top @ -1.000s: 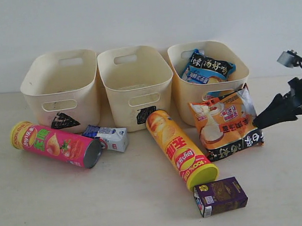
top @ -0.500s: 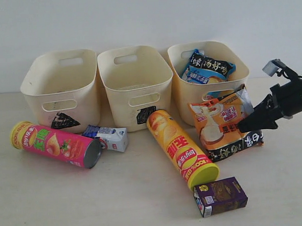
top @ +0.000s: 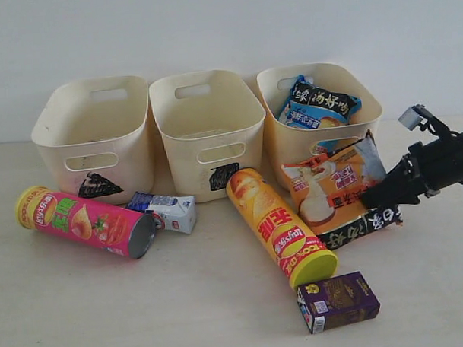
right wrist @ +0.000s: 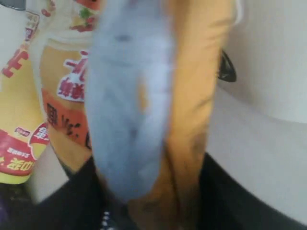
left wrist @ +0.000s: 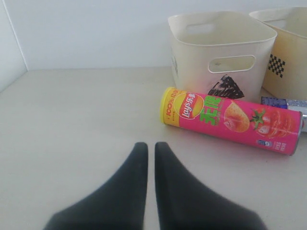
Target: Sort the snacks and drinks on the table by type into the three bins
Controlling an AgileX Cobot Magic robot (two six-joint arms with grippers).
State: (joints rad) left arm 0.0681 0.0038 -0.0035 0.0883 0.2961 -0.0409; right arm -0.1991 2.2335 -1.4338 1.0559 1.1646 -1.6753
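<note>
Pinching orange-white bag: right end effector.

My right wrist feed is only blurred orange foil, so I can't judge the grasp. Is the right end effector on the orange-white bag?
Observer: Yes, the right end effector pinches the orange-white bag at its right edge.
Operator: Where do bags go?
Observer: The blue bag lies in the right-hand bin, just behind.
Operator: And the left arm?
Observer: The left end effector is shut and empty, facing the pink tube.
</note>
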